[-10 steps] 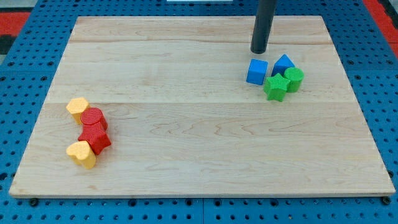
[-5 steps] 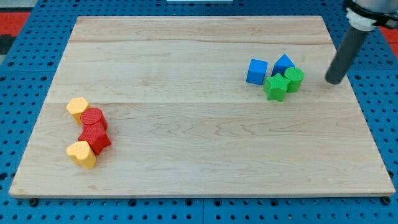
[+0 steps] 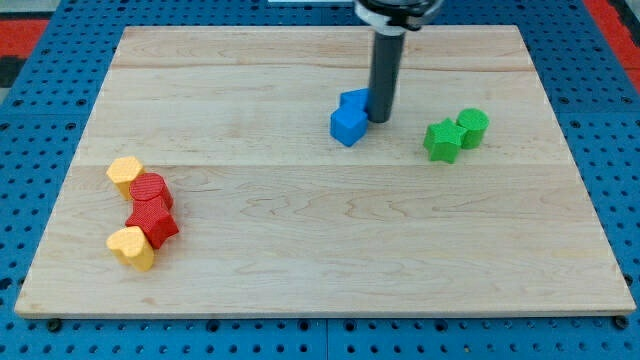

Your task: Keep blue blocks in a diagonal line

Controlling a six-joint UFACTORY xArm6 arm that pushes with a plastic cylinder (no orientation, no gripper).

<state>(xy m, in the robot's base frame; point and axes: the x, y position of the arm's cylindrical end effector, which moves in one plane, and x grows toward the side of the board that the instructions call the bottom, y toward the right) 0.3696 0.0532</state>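
Note:
Two blue blocks sit touching each other near the board's upper middle. The blue cube [image 3: 348, 125] is the lower left one. The second blue block [image 3: 353, 100] is up and to its right, partly hidden behind the rod. My tip [image 3: 380, 120] rests on the board right against the right side of the blue blocks. The pair runs on a short diagonal from lower left to upper right.
A green star block [image 3: 441, 140] and a green cylinder [image 3: 472, 127] touch each other at the right. At the left, two yellow blocks [image 3: 125, 173] [image 3: 131, 247] and two red blocks [image 3: 151, 190] [image 3: 152, 222] form a cluster. The wooden board [image 3: 320, 250] lies on a blue pegboard.
My tip went from above the blocks to their right, then came left. Both blue blocks were pushed left, away from the green blocks, which stayed in place.

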